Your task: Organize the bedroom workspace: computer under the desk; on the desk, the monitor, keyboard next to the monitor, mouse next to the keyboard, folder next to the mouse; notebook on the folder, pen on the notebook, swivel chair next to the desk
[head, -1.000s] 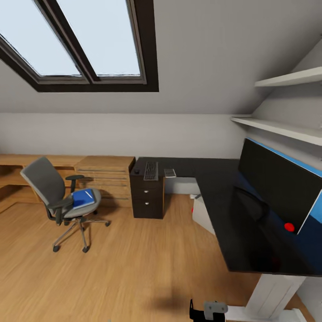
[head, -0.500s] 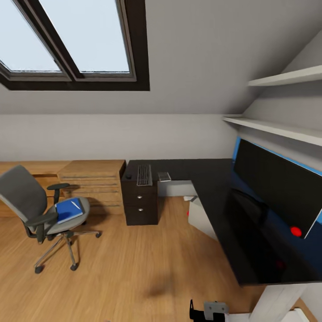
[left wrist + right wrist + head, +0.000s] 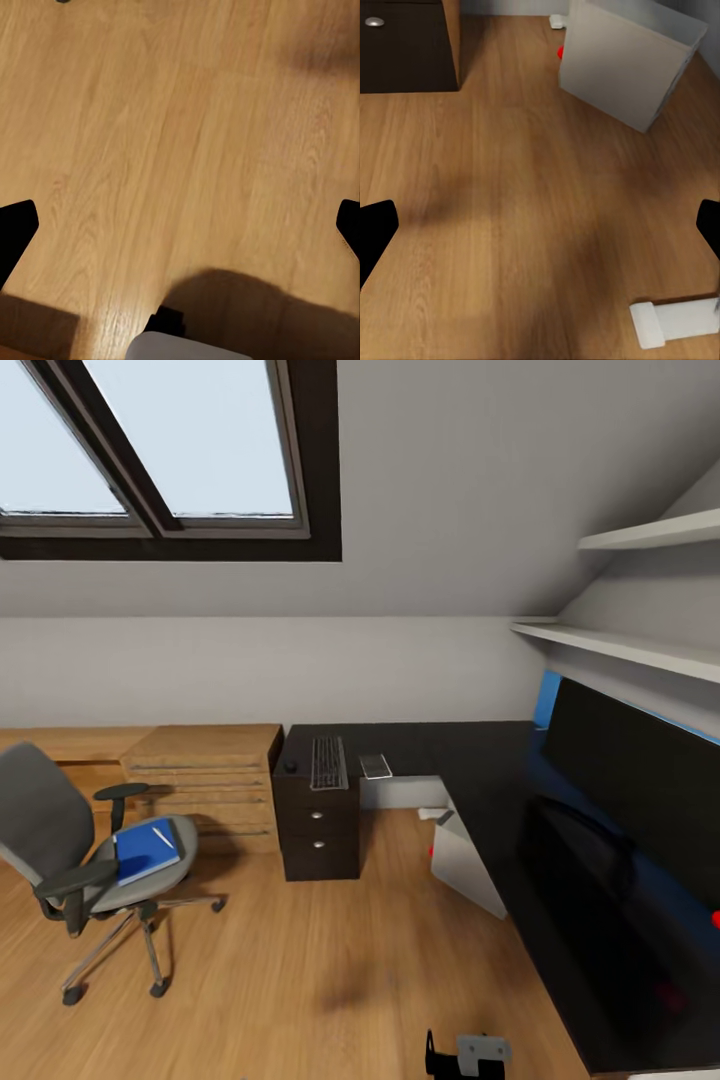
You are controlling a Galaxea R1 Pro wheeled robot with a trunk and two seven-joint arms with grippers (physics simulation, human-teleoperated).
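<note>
Over on your left, the swivel chair [image 3: 80, 865] stands on the wood floor [image 3: 300, 970], well apart from the desk [image 3: 480, 760], and the blue folder [image 3: 146, 850] lies flat on its seat with a thin white pen [image 3: 163, 837] on top. That folder looks light and thin but fairly stiff; I'd pinch it at an edge overhanging the seat, and mind the pen, which could roll off. Moving right, the mouse [image 3: 291, 766], the keyboard [image 3: 328, 762] and a small grey notebook [image 3: 376, 765] sit in a row on the desk's far end. Below the desk leans the pale computer [image 3: 465, 865]. Far right, the monitor [image 3: 640, 785] stands on the desk. Both sets of jaws are spread wide over bare floor, holding nothing.
</note>
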